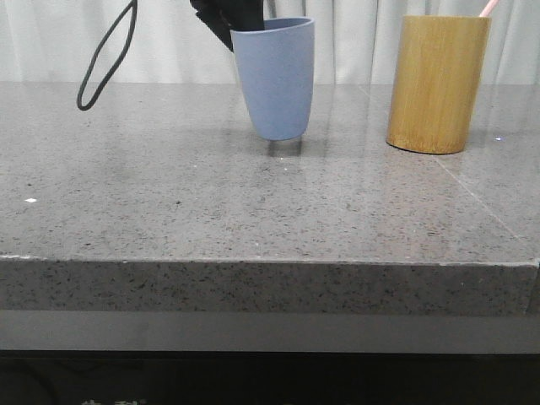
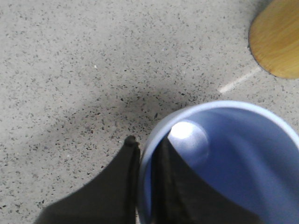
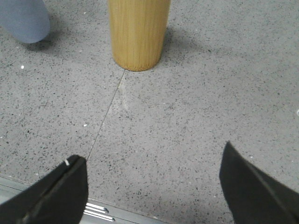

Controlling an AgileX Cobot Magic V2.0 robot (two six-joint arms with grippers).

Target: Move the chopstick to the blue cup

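The blue cup (image 1: 274, 78) was a matte, pale blue-grey tumbler without handle, tapering toward its base. In the front view it stood tilted, its rim leaning slightly to the left and a shadow showing under its base on the grey speckled table (image 1: 253, 211). Its interior, seen in the left wrist view (image 2: 224, 163), was empty, with a bright spot of reflected light on the bottom.

The chopstick (image 1: 488, 8) showed as a short pale pink tip rising from the rim of the bamboo cylinder (image 1: 437, 83). That cylinder stood upright at roughly 3 o'clock from the blue cup, well apart from it. The rest of the stick was hidden inside the cylinder.

The left hand (image 2: 145, 154) was clamped on the wall of the blue cup, one dark finger outside the rim and the other inside it. In the front view the hand (image 1: 226, 21) sat at the cup's upper left rim, with a black cable loop (image 1: 105, 59) hanging at about 9 o'clock from it.

The right hand (image 3: 154, 186) was spread wide and held nothing. It hung above bare table, with the bamboo cylinder (image 3: 138, 32) at about 12 o'clock ahead of its fingers, well apart, and the blue cup (image 3: 23, 18) at about 11 o'clock.
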